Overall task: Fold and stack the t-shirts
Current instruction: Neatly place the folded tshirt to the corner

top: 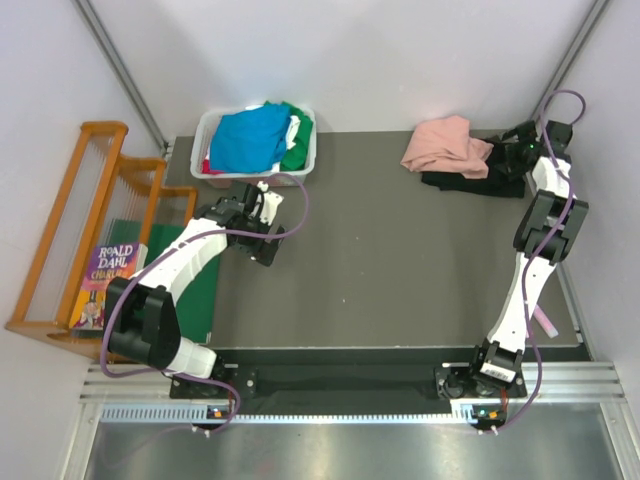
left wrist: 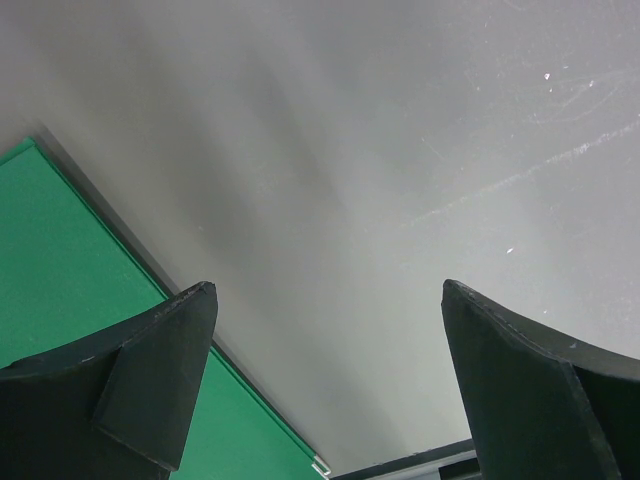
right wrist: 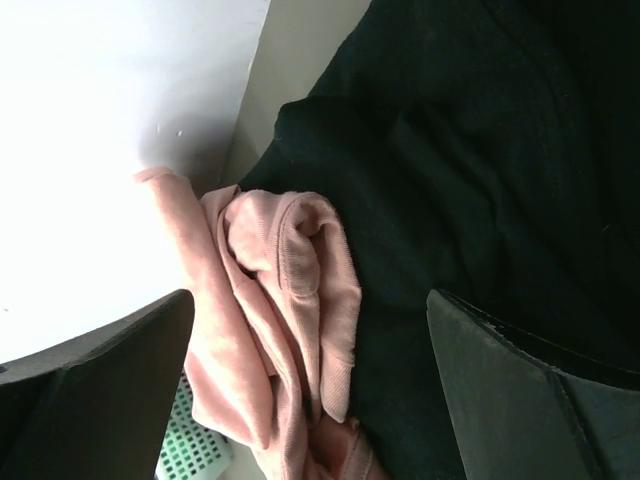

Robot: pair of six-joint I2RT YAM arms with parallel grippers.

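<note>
Right gripper (top: 517, 150) hangs jaws-spread over the crumpled pink t-shirt (top: 443, 145) on the black t-shirt (top: 470, 181) far right, left gripper (top: 262, 225) spread wide and empty near the basket (top: 204, 138), so I'd guess next is pinching a pink edge to flatten it.

Dusty-pink cloth t-shirt (top: 447, 146) at the far right of the tabletop (top: 380, 260): unfolded, crumpled into a loose heap, one stitched edge curled over on itself. Resting partly on a black cloth t-shirt (top: 465, 186), spread flatter beneath and showing at the near and right sides of the pink heap. At the far left, piled unfolded in a white plastic basket (top: 199, 143): bright blue t-shirt (top: 250, 138) uppermost and largest in view, green t-shirt (top: 298, 150) at the right, white t-shirt (top: 292, 128) wedged between them, red t-shirt (top: 207, 166) peeking out at the near left corner.
</note>
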